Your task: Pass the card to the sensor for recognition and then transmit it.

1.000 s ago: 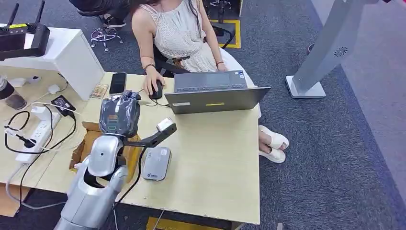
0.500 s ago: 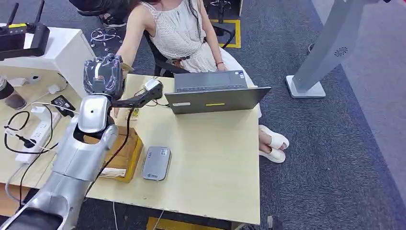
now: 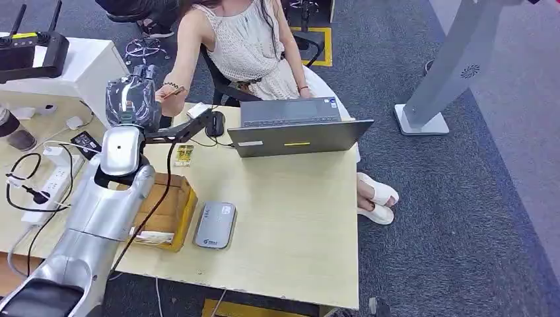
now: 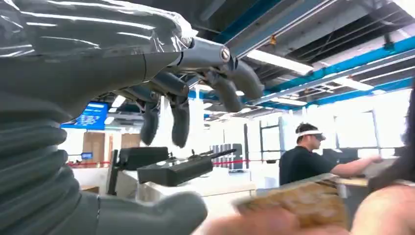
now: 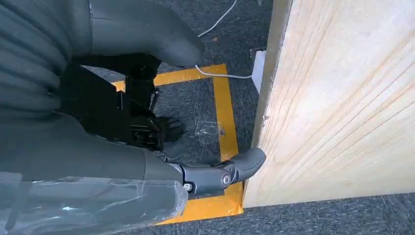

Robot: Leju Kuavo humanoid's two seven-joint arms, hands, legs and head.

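Because the card has to end up with the person seated behind the worktop, the left arm is stretched far forward and up, carrying the left robot hand to the far left corner of the worktop, right where the person's hand reaches out to meet it. In the head view the card sits at the person's fingertips, just beside the robot hand. In the left wrist view a blurred tan card lies against the person's fingers, while the robot fingers hang curled and apart above the thumb with nothing between them. So the left robot hand reads as spread and empty, and the card, in my judgement, is already handed over.

The grey sensor lies flat near the front of the worktop beside a cardboard box, well apart from the raised hand.

The right robot hand hangs low beside the worktop's edge, over the floor with its yellow tape; its fingers are open, holding nothing.
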